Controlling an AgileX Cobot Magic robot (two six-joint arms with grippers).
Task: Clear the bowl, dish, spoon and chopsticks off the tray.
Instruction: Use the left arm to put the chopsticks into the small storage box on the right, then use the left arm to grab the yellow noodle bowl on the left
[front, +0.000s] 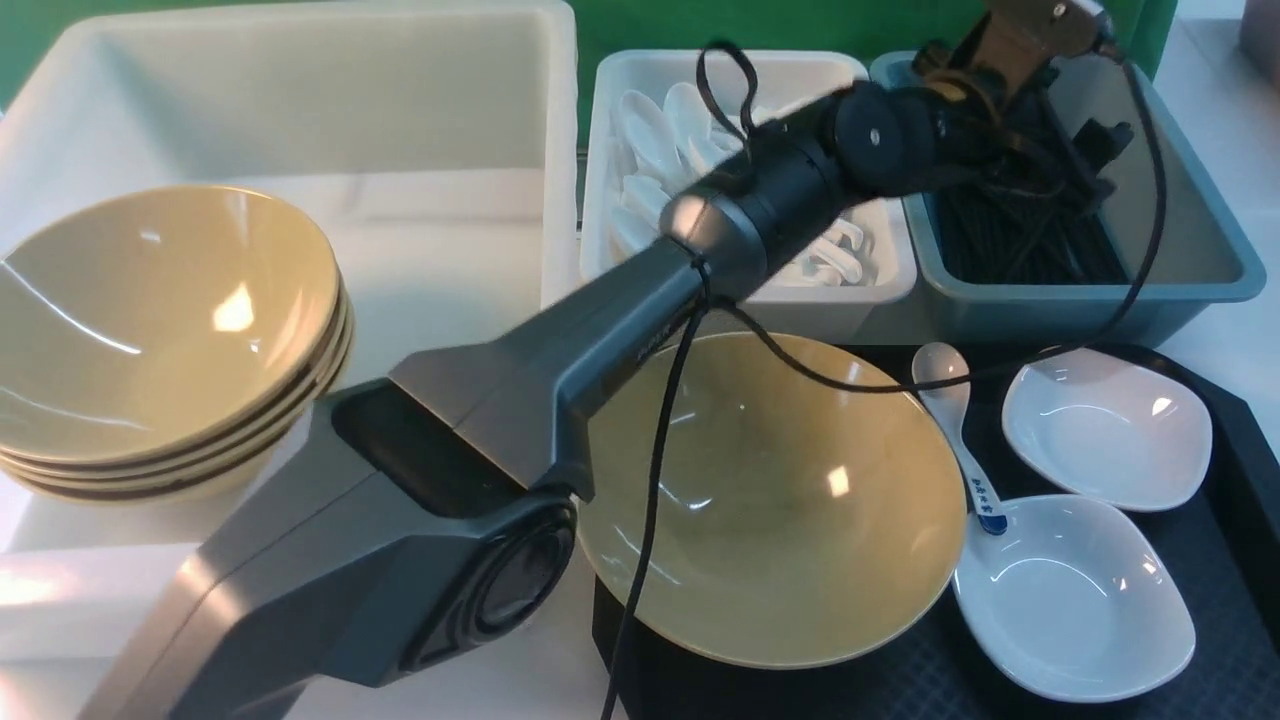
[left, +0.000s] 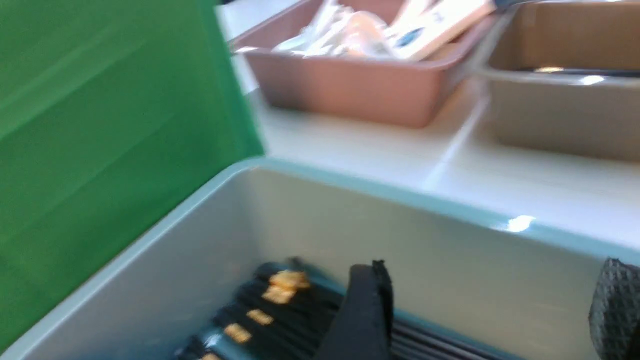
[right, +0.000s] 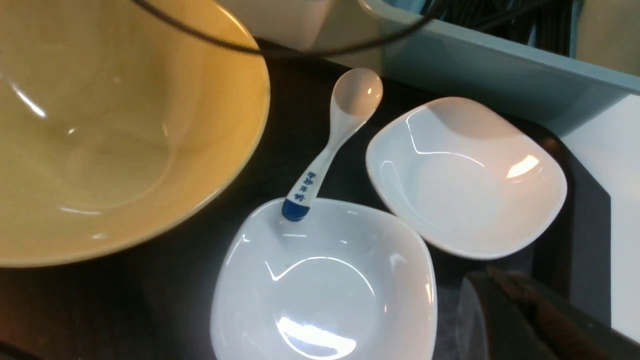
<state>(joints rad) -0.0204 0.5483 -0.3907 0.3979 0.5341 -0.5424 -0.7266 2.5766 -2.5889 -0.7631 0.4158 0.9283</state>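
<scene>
Left gripper (left: 492, 310) held over the grey-blue tub (left: 400, 200) at 1 o'clock, jaws spread, chopsticks (left: 270, 302) seemingly beneath. Spoon (front: 962, 440) laid on the tray (front: 1245, 440) at 3 o'clock of the bowl (front: 780, 500). Right gripper (right: 520, 320): jaws cannot be told

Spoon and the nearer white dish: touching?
Touching. Right wrist view shows the spoon resting its blue tip on the nearer white dish, at the rim.

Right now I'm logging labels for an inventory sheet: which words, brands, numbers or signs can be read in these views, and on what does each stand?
Nothing is clear enough to quote.
Spoon handle: blue characters, too blurred to read.
Left arm casing: tiny dark lettering, too small to read.
Packet in the pink tub: blue mark, blurred, unreadable.
</scene>
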